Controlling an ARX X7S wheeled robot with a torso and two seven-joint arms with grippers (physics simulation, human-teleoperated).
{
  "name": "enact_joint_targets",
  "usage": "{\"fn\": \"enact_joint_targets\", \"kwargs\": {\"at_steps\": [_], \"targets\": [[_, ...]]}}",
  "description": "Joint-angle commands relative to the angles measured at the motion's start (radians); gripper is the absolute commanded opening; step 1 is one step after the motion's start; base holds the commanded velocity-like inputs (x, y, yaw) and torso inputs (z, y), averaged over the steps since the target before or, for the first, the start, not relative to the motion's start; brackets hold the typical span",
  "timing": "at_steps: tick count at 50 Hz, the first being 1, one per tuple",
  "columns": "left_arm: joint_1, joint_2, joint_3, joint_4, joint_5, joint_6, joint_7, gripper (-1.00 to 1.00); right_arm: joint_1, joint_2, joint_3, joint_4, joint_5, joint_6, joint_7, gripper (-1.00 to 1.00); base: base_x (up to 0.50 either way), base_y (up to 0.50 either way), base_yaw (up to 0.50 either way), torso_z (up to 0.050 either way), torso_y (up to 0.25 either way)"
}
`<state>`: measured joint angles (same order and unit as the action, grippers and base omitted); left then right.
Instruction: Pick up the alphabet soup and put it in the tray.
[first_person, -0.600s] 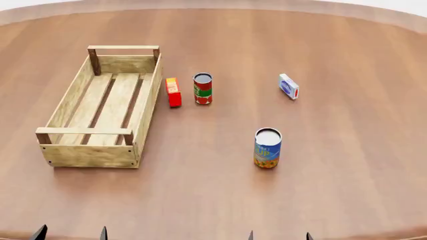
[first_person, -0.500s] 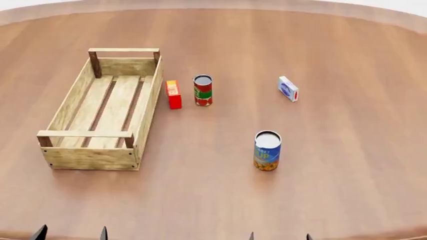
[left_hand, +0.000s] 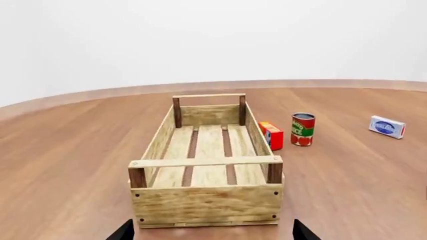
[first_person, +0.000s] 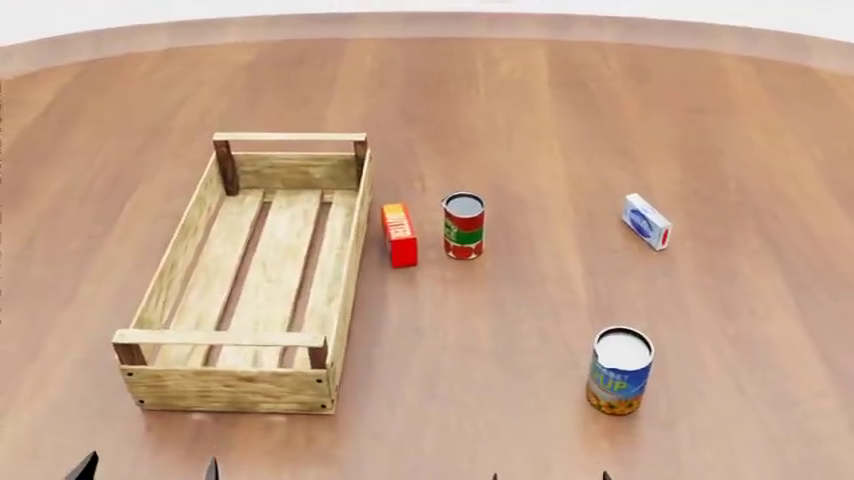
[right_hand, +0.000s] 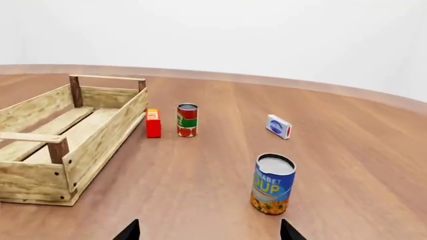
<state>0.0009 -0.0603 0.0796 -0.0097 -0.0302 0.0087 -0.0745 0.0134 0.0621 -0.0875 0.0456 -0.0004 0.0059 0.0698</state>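
Note:
The alphabet soup (first_person: 621, 371) is a blue and yellow can with a pale lid, upright on the table at the front right; it also shows in the right wrist view (right_hand: 272, 184). The tray (first_person: 174, 385) is a long light-wood crate at the left, with nothing in it; it also shows in the left wrist view (left_hand: 207, 202) and the right wrist view (right_hand: 100, 145). My left gripper (left_hand: 211, 233) is open just short of the tray's near end. My right gripper (right_hand: 209, 231) is open, near and a little left of the soup. Only fingertips show.
A red-and-green can (first_person: 463, 226) and a small red box (first_person: 399, 236) stand just right of the tray. A small white and blue box (first_person: 647, 221) lies farther right. The round wooden table's far edge (first_person: 427, 25) curves across the back.
The head view has shifted: everything now sits lower and further right in the frame. The objects themselves have not moved on the table.

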Motion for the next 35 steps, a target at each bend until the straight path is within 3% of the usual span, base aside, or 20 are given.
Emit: {"fn": "enact_joint_targets", "kwargs": {"at_steps": [1,35], "targets": [[0.001,-0.018,0.023,0.001,-0.011,0.006,-0.020,1.00,0.001,0.016,-0.021,-0.001,0.011,0.002,0.019,1.00,0.48,0.30,0.00,0.000,0.000],[-0.008,-0.050,0.060,-0.006,-0.049,0.015,-0.067,1.00,0.011,0.048,-0.061,0.011,0.053,0.005,0.060,1.00,0.50,0.30,0.00,0.000,0.000]]}}
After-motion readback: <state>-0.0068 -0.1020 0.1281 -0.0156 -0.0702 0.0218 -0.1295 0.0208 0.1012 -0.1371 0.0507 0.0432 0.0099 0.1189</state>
